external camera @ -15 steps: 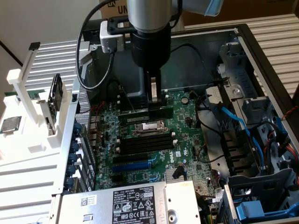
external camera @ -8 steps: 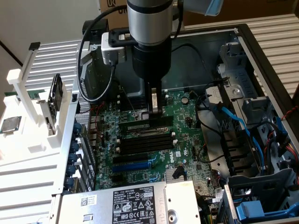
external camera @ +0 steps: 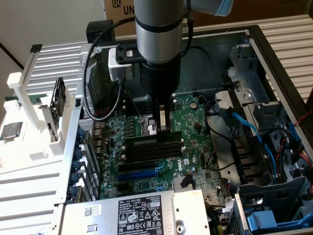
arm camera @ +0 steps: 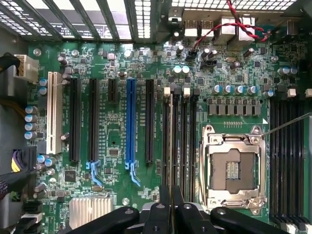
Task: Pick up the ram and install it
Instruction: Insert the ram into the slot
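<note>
Currently gripper (external camera: 163, 128) sits low over motherboard (arm camera: 112, 131) inside open computer case (external camera: 254, 44). Fingers pinched narrow on ram (arm camera: 170, 141). Ram stands on edge, lined up along bank of black memory slots (arm camera: 187, 141) beside CPU socket (arm camera: 233, 168); exactly which slot, hard to tell. Step in hand judged as seating. Doing it well likely needs stick parallel to slot, upright not tilted, both ends lowered evenly, pressure straight down. Skewed push risks jamming.
</note>
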`<state>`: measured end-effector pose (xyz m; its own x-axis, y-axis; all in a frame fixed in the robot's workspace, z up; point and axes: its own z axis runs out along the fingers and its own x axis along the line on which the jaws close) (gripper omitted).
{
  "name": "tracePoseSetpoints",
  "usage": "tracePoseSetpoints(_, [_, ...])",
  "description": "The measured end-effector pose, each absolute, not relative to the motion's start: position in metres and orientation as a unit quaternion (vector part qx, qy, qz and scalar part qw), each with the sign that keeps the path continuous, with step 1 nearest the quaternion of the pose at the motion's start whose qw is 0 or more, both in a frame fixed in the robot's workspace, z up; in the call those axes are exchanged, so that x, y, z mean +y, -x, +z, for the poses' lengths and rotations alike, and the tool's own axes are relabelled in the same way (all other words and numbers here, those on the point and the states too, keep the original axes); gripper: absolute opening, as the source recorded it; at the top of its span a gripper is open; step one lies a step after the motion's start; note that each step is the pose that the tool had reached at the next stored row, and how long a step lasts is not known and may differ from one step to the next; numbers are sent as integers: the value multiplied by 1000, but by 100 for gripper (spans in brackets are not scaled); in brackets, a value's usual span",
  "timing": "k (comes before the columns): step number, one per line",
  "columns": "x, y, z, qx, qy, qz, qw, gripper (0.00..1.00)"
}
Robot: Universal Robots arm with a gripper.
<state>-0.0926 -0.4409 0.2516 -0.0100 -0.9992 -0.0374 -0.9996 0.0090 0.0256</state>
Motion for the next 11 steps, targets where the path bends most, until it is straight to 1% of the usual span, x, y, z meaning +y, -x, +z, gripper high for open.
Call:
tracePoseSetpoints(7, [-440,91,247,709,705,30,-3,13])
tracePoseSetpoints(11, [-440,87,247,707,706,30,-5,13])
